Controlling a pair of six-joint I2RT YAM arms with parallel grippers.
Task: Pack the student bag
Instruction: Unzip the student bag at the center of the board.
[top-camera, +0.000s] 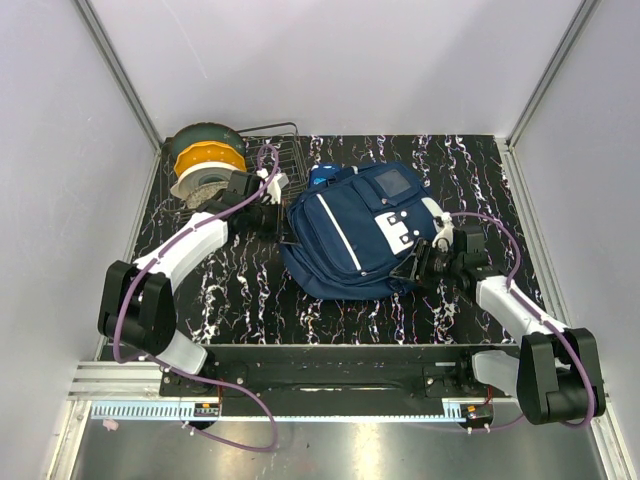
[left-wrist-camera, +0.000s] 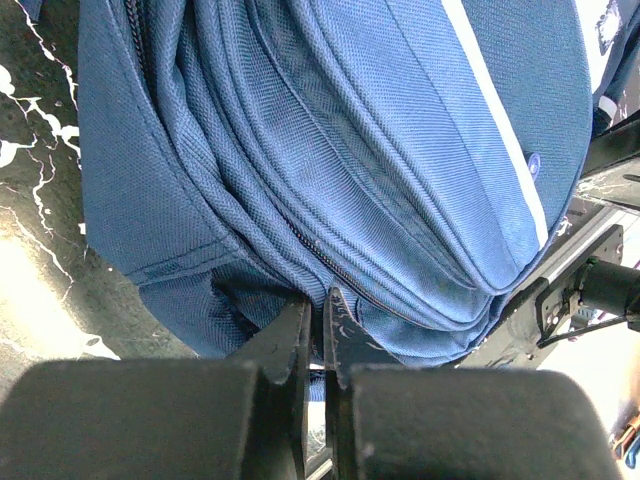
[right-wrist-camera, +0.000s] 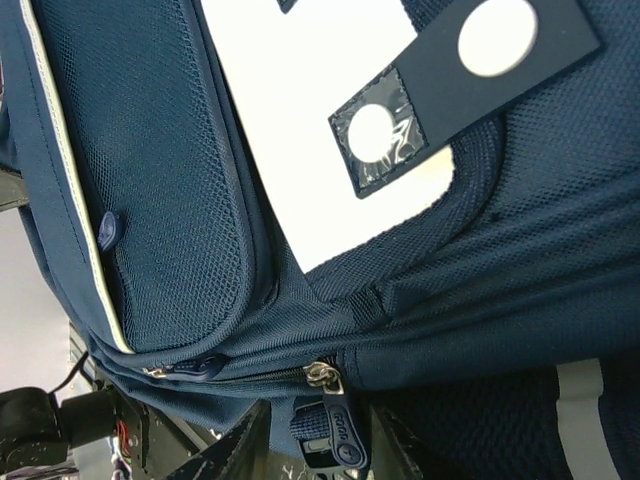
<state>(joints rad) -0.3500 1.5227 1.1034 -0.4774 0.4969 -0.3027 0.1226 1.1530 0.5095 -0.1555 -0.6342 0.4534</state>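
Coarse, matt woven cloth on the bag (top-camera: 345, 240), with fine mesh over one pocket (right-wrist-camera: 170, 180) and a smooth white patch (right-wrist-camera: 290, 140). Shiny metal at the zip slider (right-wrist-camera: 322, 375), glossy marbled finish on the table (top-camera: 250, 290).

student bag (top-camera: 350, 235) on table (top-camera: 480, 170), wire rack (top-camera: 288, 140) behind left

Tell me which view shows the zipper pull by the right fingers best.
Right wrist view: the zipper pull sits sharp between the spread right fingers, on the student bag. The top view shows only the bag there, the pull too small to see; the left wrist view shows another side's zipper.
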